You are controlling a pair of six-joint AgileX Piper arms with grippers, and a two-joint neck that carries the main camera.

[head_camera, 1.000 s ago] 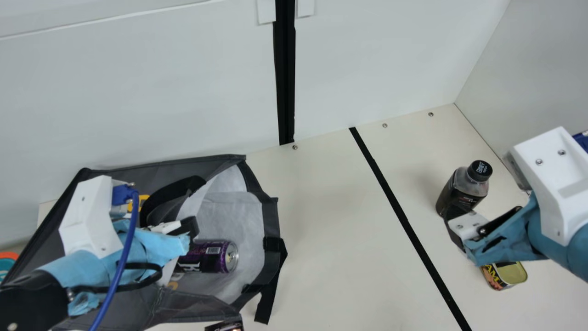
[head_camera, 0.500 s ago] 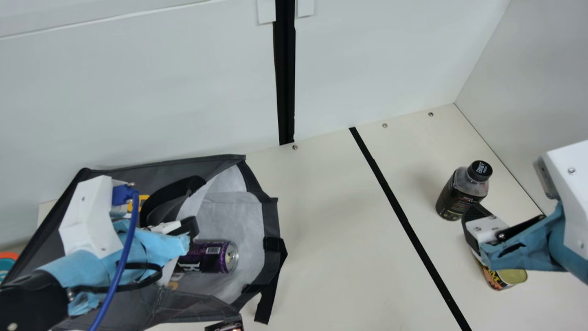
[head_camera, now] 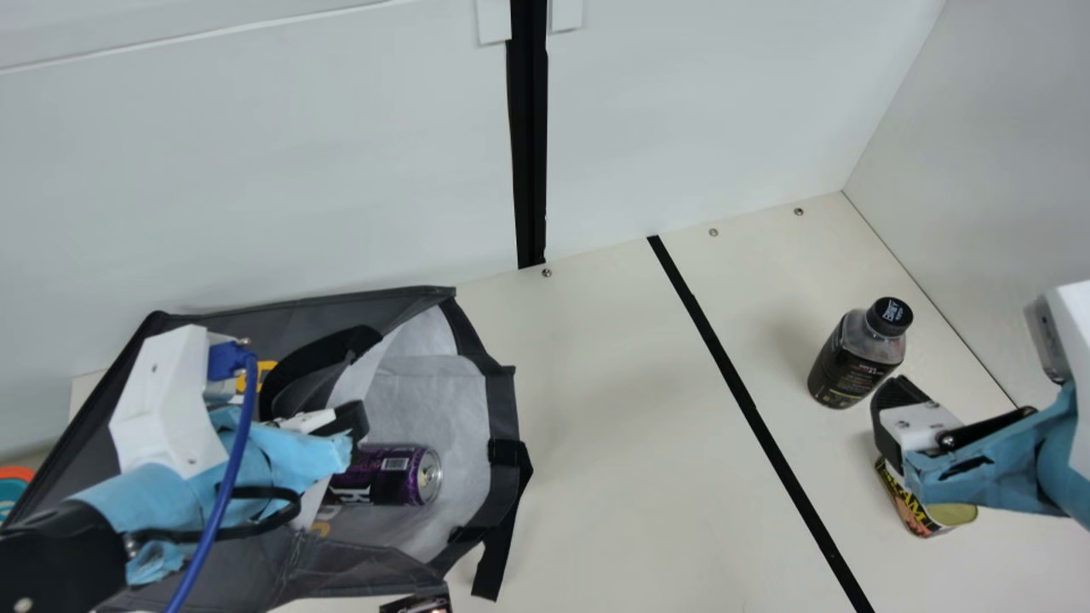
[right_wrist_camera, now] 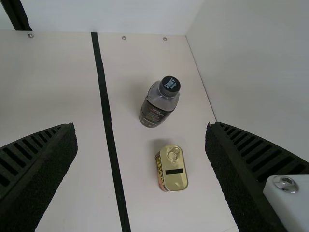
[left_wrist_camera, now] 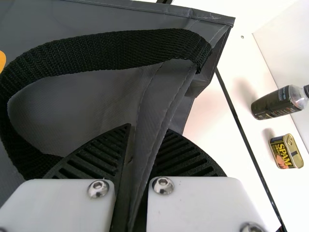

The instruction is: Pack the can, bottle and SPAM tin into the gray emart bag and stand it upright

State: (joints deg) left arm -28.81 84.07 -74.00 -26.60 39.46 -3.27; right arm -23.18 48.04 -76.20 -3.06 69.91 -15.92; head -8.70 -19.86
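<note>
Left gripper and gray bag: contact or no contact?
Touching. The left wrist view shows it: a fold of the gray bag runs down between the jaws of the left gripper, pinched from both sides.

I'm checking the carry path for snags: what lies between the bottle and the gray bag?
Between the bottle and the gray bag, the main view shows bare cream table, crossed by a flat black stripe.

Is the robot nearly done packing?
Not yet. The can lies in the bag. The left gripper holds the bag's edge; the right gripper is open, empty. Left to pack: the bottle and SPAM tin, both on the table. Then the bag, seemingly on its side, needs standing up.
</note>
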